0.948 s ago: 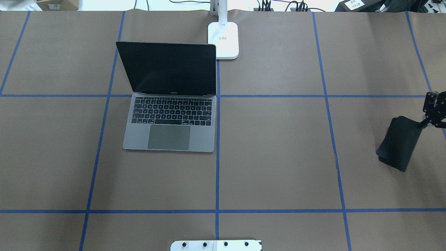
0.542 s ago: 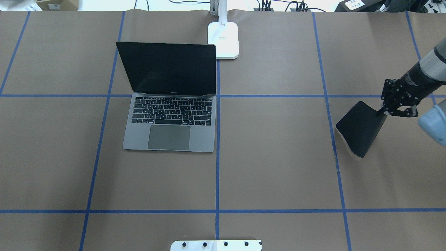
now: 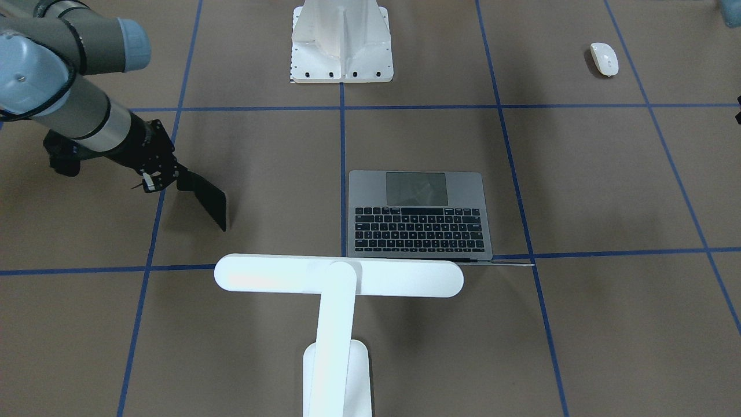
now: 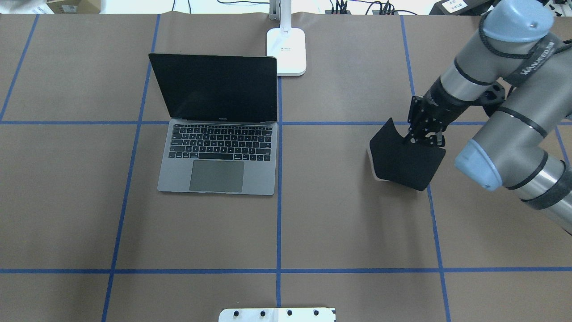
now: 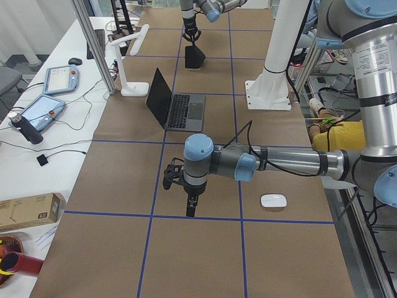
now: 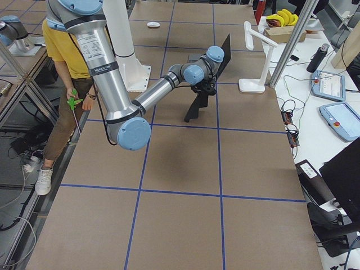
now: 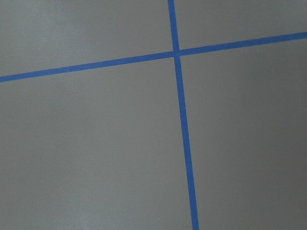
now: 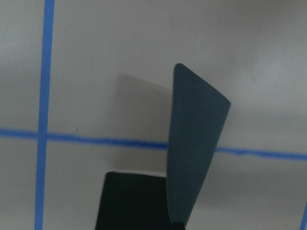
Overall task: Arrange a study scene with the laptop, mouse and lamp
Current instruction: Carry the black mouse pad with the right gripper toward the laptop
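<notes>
Black mouse pad (image 4: 402,163) dangling, edge pinched in right hand (image 4: 414,139)

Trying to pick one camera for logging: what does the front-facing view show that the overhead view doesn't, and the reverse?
Only front-facing: the mouse, lying well apart from the other things, and the bar head of the lamp. Only overhead: the dark screen face of the laptop. Both: the laptop's keyboard, and the right gripper holding the black mouse pad by one edge.
</notes>
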